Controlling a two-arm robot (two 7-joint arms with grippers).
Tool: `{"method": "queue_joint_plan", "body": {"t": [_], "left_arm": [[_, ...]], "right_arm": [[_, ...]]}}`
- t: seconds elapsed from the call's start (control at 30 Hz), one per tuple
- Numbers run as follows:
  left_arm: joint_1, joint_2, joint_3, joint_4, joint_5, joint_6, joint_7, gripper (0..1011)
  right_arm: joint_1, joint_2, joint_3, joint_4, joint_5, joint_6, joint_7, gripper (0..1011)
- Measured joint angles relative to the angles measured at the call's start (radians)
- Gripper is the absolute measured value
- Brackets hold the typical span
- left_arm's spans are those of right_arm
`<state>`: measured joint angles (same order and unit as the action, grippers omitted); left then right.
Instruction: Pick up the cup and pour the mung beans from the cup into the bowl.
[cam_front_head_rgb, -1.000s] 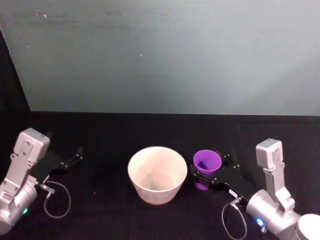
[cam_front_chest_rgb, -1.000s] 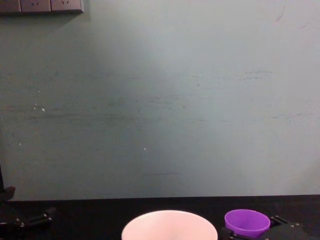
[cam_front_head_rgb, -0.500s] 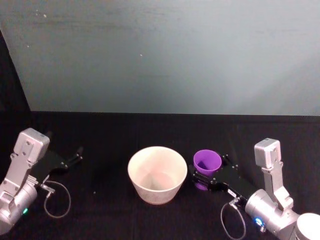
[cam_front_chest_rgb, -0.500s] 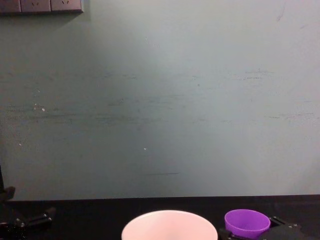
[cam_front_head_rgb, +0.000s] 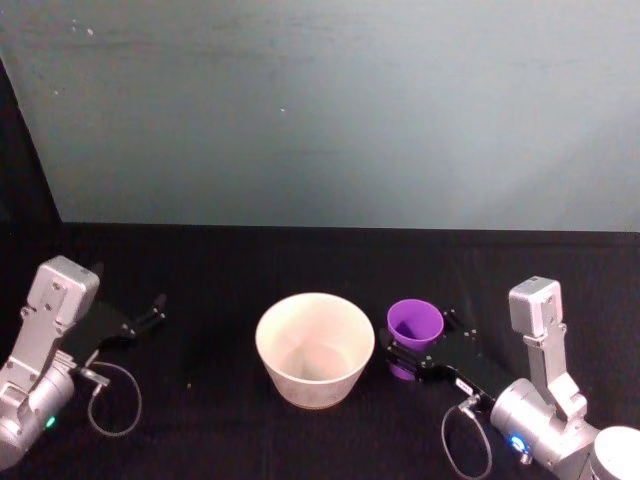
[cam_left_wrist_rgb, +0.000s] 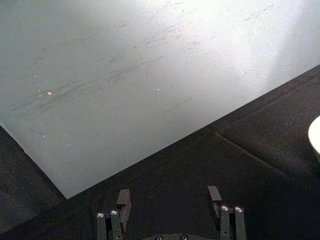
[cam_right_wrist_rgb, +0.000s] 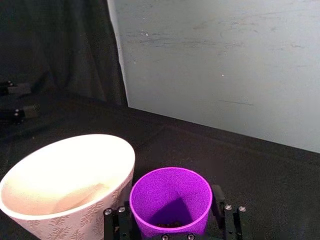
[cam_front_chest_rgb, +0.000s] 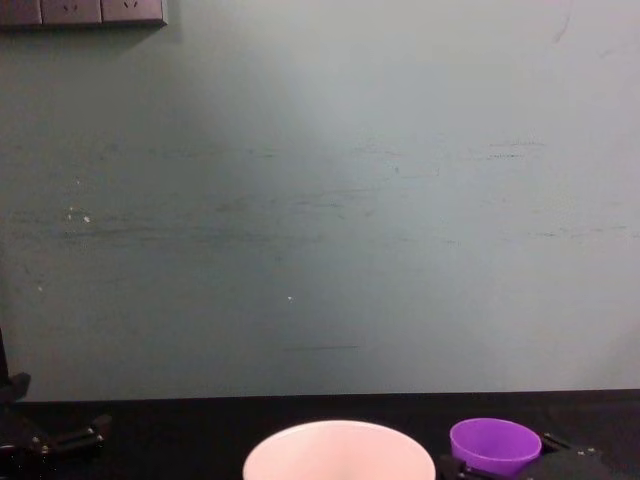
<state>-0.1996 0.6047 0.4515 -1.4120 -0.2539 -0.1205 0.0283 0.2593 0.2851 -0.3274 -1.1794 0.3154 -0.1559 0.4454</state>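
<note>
The purple cup (cam_front_head_rgb: 414, 325) stands on the black table just right of the pale bowl (cam_front_head_rgb: 315, 348), almost touching it. My right gripper (cam_front_head_rgb: 418, 352) straddles the cup, with one finger held open on each side of its lower wall. In the right wrist view the cup (cam_right_wrist_rgb: 171, 202) sits between the fingers (cam_right_wrist_rgb: 218, 200), a few dark mung beans (cam_right_wrist_rgb: 170, 225) lie at its bottom, and the bowl (cam_right_wrist_rgb: 70, 175) is right beside it. The chest view catches the cup's rim (cam_front_chest_rgb: 494, 444) and the bowl's rim (cam_front_chest_rgb: 340, 448). My left gripper (cam_front_head_rgb: 148, 317) rests open at the far left.
A grey-green wall (cam_front_head_rgb: 320, 110) closes off the back of the black table (cam_front_head_rgb: 220, 270). Loose cables (cam_front_head_rgb: 115, 400) curl beside each wrist. In the left wrist view the left gripper (cam_left_wrist_rgb: 169, 197) has nothing between its fingers.
My right wrist has shifted slightly left, toward the cup. Cup, bowl and left arm have not moved.
</note>
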Motion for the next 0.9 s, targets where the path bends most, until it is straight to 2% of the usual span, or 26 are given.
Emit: {"method": "queue_joint_plan", "body": {"t": [0.23,0.73,0.9], "left_arm": [[0.0,0.0,0.0,0.0,0.0,0.0,0.0,1000],[0.0,0.0,0.0,0.0,0.0,0.0,0.0,1000],[0.0,0.0,0.0,0.0,0.0,0.0,0.0,1000]], "right_arm": [[0.0,0.0,0.0,-0.001,0.0,-0.001,0.0,781],[-0.001,0.001,0.0,-0.002,0.0,-0.001,-0.001,736],[-0.031,0.032,0.009,-0.089,-0.017,0.018,-0.018,736]]}}
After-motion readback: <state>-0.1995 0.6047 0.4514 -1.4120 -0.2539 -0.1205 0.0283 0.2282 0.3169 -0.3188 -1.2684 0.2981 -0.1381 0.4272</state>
